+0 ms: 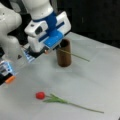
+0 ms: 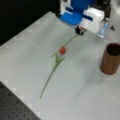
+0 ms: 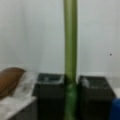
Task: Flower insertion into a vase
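The pincer (image 3: 70,96) is clenched on a thin, smooth green stem (image 3: 70,50), its two dark blocky fingers (image 3: 50,97) pressing it from either side in the wrist view. In a front view the stem (image 1: 75,55) slants from the pincer (image 1: 47,51) past the vase's mouth to the right. The vase (image 1: 64,53), a plain brown wood-like cylinder, stands upright at upper centre, just beside the pincer; in a front view it sits at the right edge (image 2: 110,58). A second flower (image 1: 60,99) with a round red bud, narrow leaves and a long stem lies flat on the pale matte tabletop (image 1: 95,82), lower centre. The white and blue arm (image 1: 47,25) leans down from the upper left, wrist tilted.
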